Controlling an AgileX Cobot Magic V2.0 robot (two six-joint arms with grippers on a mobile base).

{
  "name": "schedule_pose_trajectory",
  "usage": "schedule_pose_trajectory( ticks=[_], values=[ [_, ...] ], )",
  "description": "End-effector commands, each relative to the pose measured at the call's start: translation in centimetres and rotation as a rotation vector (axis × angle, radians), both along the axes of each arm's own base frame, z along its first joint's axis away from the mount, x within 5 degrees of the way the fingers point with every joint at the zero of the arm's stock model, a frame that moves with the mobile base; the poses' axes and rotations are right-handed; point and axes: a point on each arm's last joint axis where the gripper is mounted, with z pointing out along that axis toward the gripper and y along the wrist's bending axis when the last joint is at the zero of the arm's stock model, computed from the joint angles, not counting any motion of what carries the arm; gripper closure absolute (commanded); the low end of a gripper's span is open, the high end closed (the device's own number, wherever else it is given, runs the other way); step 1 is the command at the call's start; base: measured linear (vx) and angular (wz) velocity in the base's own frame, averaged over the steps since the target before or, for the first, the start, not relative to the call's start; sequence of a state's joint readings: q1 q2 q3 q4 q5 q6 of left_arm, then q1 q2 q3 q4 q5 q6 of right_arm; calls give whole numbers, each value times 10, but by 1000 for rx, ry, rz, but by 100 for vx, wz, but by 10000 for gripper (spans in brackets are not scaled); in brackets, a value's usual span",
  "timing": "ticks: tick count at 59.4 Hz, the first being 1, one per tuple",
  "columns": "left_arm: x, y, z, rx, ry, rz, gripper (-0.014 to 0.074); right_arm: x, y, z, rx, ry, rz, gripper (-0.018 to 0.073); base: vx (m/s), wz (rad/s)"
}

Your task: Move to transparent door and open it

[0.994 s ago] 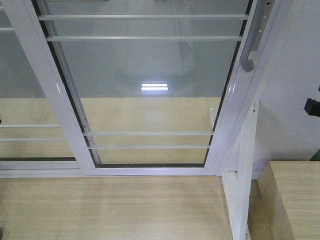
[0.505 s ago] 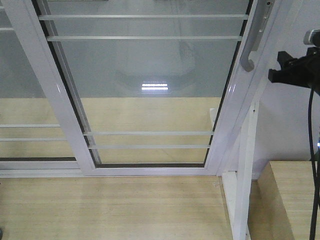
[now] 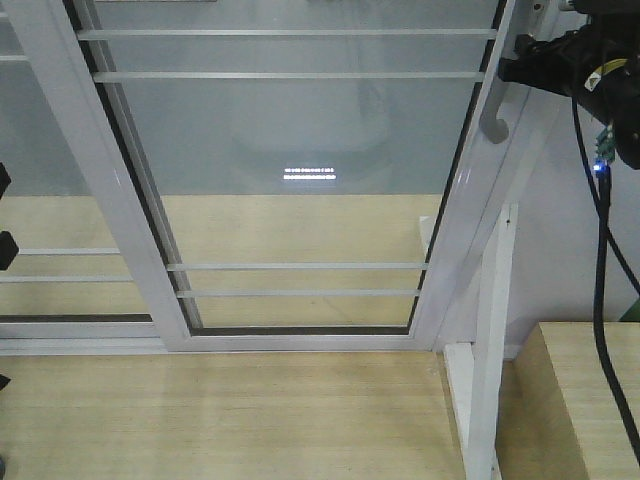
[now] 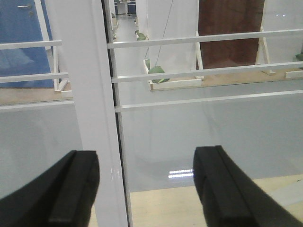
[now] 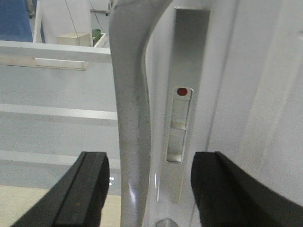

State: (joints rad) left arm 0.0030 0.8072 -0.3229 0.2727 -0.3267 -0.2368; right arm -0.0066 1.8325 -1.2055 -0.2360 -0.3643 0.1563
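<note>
The transparent door (image 3: 300,140) fills the front view, with its grey pull handle (image 5: 131,118) at 1 o'clock. The right hand (image 5: 150,189) is spread open astride the handle. It should reach deeper, clamp squarely, then likely drag toward 9 o'clock along the track. The left hand (image 4: 144,184) is open and holds nothing.

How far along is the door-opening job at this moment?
Approach looks done: the transparent door fills the front view. In hand: the right hand is at the grey pull handle, open, its fingers either side of it in the wrist view, not closed. Left: grip, then slide the door, which looks shut against the white post. The left hand hangs open facing the door.
</note>
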Motion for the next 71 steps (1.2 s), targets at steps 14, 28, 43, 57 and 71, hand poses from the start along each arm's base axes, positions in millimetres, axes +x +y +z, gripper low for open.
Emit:
schedule_pose_trajectory(
  ticks=[14,28,43,57,71],
  values=[
    [2,-3,20,-19,-113,-23,55,36,6,31,1,-195,67,99,0,0],
    [2,-3,20,-19,-113,-23,55,56,13,25,32,-203,97,118,0,0],
    [2,-3,20,-19,-115,-24,55,65,57,31,6,-241,202,144,0,0],
    [2,-3,20,-20,-122,-26,55,63,95,33,0,-259,280,145,0,0],
    [2,-3,23,-22,-150,-33,55,59,112,33,-2,-268,313,145,0,-1]
  ],
)
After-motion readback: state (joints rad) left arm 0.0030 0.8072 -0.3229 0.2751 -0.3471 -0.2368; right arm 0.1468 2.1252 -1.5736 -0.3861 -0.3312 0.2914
